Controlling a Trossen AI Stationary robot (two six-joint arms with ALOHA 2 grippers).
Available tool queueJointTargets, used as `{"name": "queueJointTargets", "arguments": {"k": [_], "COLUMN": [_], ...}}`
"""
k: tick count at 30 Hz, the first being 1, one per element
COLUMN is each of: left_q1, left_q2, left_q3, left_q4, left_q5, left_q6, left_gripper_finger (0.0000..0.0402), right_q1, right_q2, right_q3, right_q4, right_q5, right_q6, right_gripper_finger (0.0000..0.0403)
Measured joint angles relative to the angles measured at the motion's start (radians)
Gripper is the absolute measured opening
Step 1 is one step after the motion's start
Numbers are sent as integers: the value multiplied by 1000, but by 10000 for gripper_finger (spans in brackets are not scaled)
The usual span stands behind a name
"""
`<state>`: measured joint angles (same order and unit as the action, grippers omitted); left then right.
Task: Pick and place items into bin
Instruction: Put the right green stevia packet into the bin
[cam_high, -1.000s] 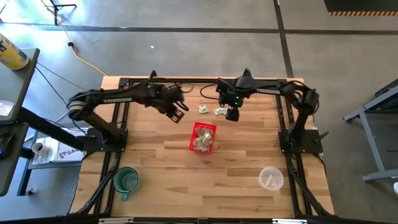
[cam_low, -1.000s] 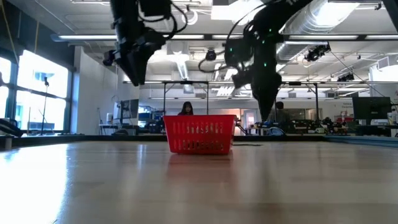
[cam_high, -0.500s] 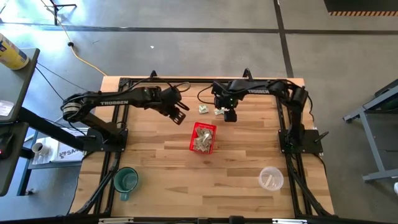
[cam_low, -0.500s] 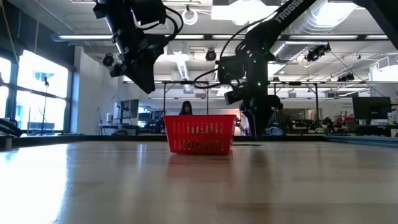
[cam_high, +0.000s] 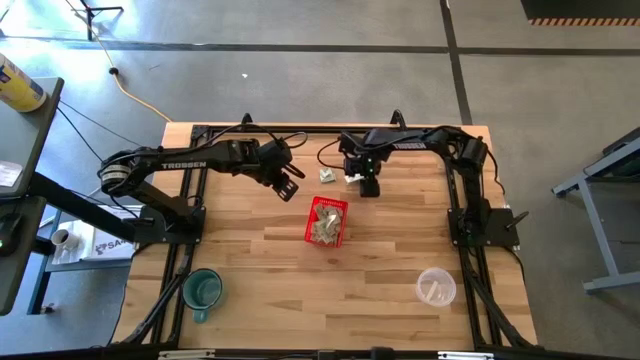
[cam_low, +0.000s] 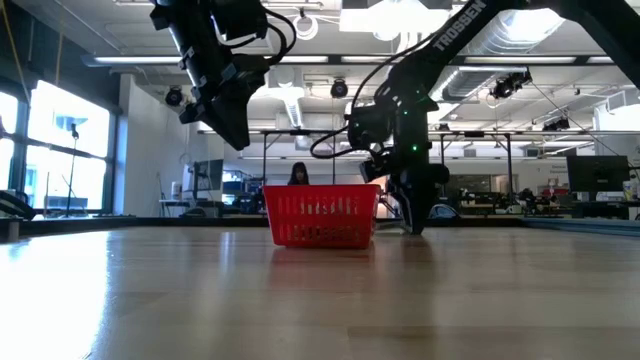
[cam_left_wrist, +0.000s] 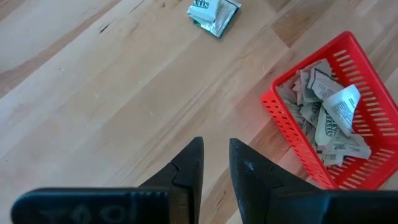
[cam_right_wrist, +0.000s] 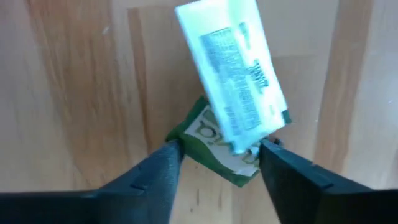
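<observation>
The red basket (cam_high: 326, 221) (cam_low: 320, 215) stands mid-table with several crumpled pale-green-and-white slips inside (cam_left_wrist: 326, 118). Two more pairs of overlapping slips lie on the wood beyond it. One pair (cam_high: 352, 178) (cam_right_wrist: 233, 106) sits under my right gripper (cam_high: 368, 184) (cam_right_wrist: 217, 152), which is down at the table, open, with one finger on each side of it. My left gripper (cam_high: 287, 182) (cam_left_wrist: 216, 155) hovers high to the left of the basket. It holds nothing and has only a narrow gap between its fingers. My right gripper comes from above, pointing down, its fingers (cam_right_wrist: 166, 158) standing on either side of a green-and-white slip that lies under a pale one. The slip lies on the table. Whether the fingertips touch it, I cannot tell.
A green mug (cam_high: 203, 290) stands near the table's near-left corner and a clear plastic cup (cam_high: 435, 288) near its near-right corner. Bare wood lies between them and around the basket. A black frame rail (cam_high: 300, 130) runs along the far edge.
My right gripper has come down from above the slips to the table top and moved slightly toward the table's left edge, so its fingers now straddle one slip. The basket and the slips have stayed where they were.
</observation>
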<state>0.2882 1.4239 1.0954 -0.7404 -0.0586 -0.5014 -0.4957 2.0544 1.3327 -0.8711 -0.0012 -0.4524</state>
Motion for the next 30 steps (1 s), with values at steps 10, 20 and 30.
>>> {"name": "queueJointTargets", "arguments": {"k": [10, 20, 30], "left_q1": [0, 0, -84], "left_q2": [0, 0, 0], "left_q3": [0, 0, 0], "left_q4": [9, 38, 39], "left_q5": [1, 58, 133], "left_q6": [-5, -94, -251], "left_gripper_finger": [111, 111, 111], "right_q1": [24, 194, 332], "right_q2": [-37, -281, -244], "right_q3": [-9, -10, -7], "right_q4": [-177, -65, 305], "right_q5": [-68, -371, -372], "right_q6": [128, 329, 367], "right_gripper_finger": [12, 12, 24]}}
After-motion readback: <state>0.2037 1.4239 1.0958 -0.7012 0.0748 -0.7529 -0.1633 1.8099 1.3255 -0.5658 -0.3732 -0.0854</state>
